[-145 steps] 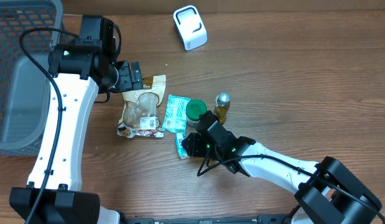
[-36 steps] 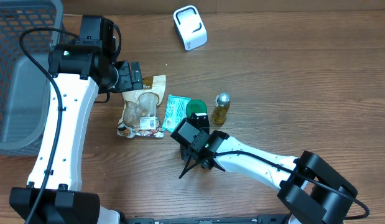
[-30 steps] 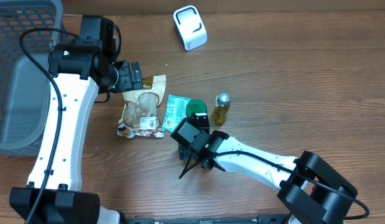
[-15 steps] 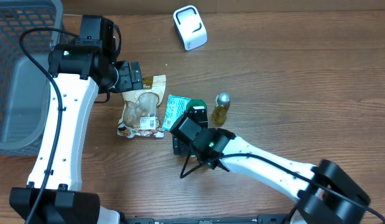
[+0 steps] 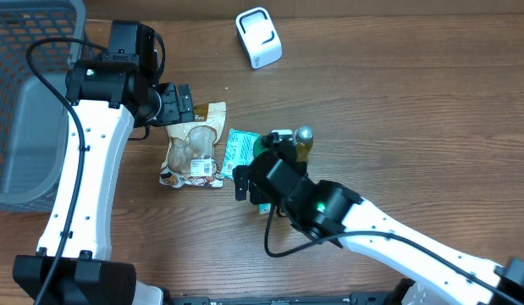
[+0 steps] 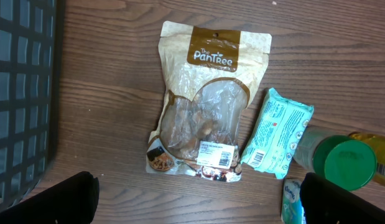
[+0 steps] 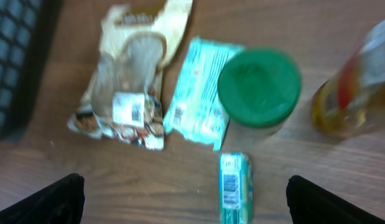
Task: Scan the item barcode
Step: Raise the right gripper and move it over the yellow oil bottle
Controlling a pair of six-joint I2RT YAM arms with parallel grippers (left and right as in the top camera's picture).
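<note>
The right gripper [image 7: 183,182] is wide open and holds nothing. Its two fingers sit far apart at the bottom corners of its own view. The left gripper [image 6: 197,180] is wide open too, and it hangs over the pouch [image 6: 208,112] with nothing in it.

A small box [image 7: 234,180] lies flat on the table [image 5: 414,102], right below the right gripper. Its barcode faces up. I think this is the thing to scan, but the picture is blurry, so I am not sure. The green-lid jar [image 7: 259,87] stands just above it. The teal pack [image 7: 201,93] lies next to the jar. The bottle [image 7: 351,93] is off to the side.

The scanner [image 5: 258,36] sits at the far edge of the table, well apart from all of this.

The step now looks like moving away from the small box after setting it down. To do it well:

- Keep the gripper open, so the box stays on the table.
- Move up and do not bump the jar.
- Pinch the box on its two long sides, so the fingers do not cover the barcode.
- Squeeze gently, since the box is small and could slip or spin.
- Lift it and turn the barcode to face the scanner.
</note>
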